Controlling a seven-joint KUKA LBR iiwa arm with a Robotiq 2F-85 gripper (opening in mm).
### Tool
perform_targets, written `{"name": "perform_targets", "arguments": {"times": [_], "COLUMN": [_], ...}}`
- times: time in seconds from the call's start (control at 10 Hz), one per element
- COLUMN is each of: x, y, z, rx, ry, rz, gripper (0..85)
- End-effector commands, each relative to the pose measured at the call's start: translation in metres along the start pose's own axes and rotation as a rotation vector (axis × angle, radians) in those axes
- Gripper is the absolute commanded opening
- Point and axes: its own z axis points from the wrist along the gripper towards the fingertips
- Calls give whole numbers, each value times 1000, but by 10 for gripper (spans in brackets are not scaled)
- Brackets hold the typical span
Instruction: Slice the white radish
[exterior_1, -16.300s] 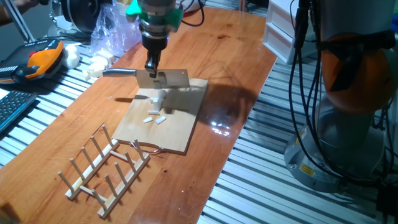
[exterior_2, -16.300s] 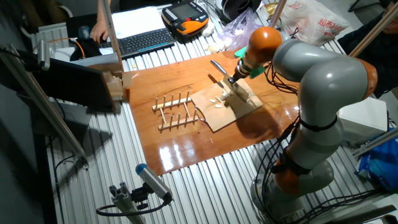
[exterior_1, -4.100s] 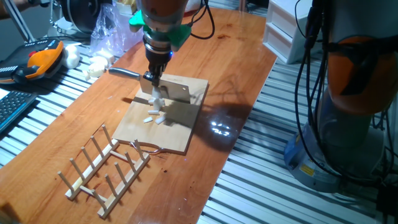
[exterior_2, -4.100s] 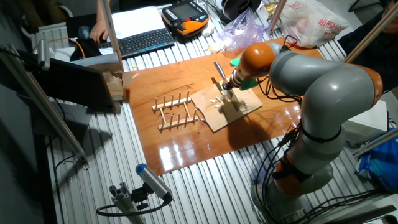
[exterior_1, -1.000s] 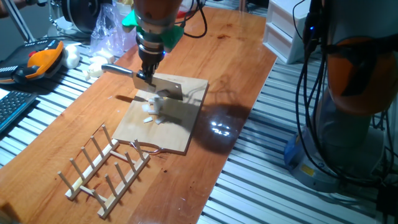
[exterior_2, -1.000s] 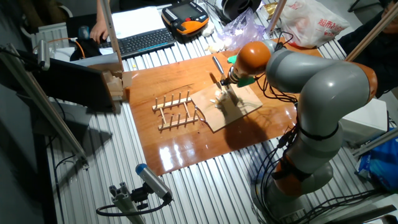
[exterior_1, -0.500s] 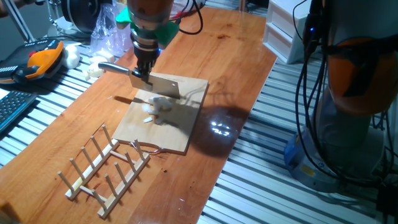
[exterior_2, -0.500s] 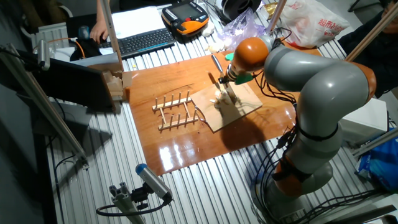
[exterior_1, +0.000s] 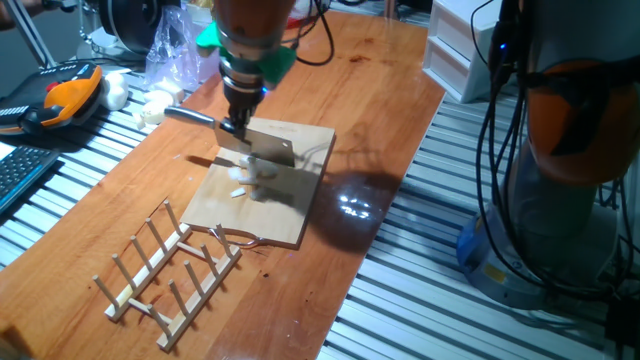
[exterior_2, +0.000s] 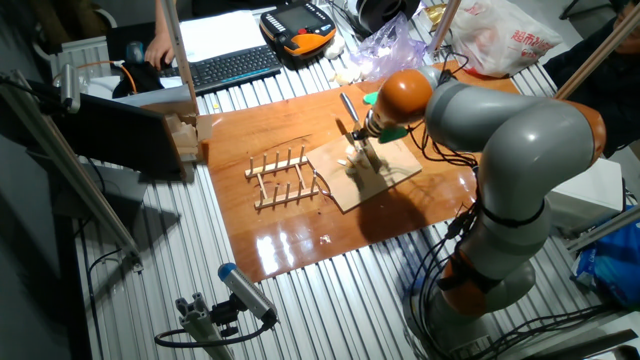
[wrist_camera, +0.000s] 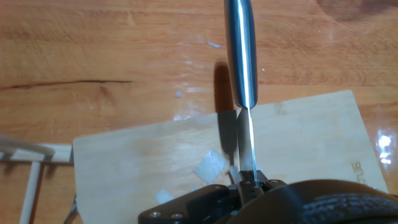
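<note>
Gripping the knife (exterior_1: 240, 132) by the spine of its blade, the gripper (exterior_1: 238, 124) has both fingers clamped on the steel, as the hand view confirms at the bottom centre; the metal handle (wrist_camera: 240, 50) runs from the grip toward 12 o'clock in that view, out past the board edge and over the wooden table (exterior_1: 345, 90); in one fixed view the handle points toward 9 o'clock and the flat rectangular blade (exterior_1: 268, 148) extends toward 3 o'clock, tilted slightly down at its far end; the blade stands over the wooden cutting board (exterior_1: 290, 215), above the radish; whether the edge touches the board cannot be told.

The white radish (exterior_1: 244, 178) lies as several small white pieces on the board, directly under and just in front of the blade; in the hand view one pale piece (wrist_camera: 209, 167) sits just left of the blade line, with another at 7 o'clock from it, near the gripper housing.

A wooden dish rack (exterior_1: 172, 260) stands on the table at 7 o'clock from the board, close to its corner; the other fixed view shows the rack (exterior_2: 285, 177) at 9 o'clock from the board (exterior_2: 365, 180), with the arm (exterior_2: 500, 120) reaching in from 3 o'clock.
</note>
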Motion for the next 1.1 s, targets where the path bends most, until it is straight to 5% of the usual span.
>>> {"name": "perform_targets", "arguments": {"times": [0.0,0.7,1.0], "x": [5,17,18], "y": [0,0,-1], "z": [1,15,13], "rx": [2,36,38], "ry": [-8,-57,-54], "rz": [1,-12,-19], "gripper": [0,0,0]}}
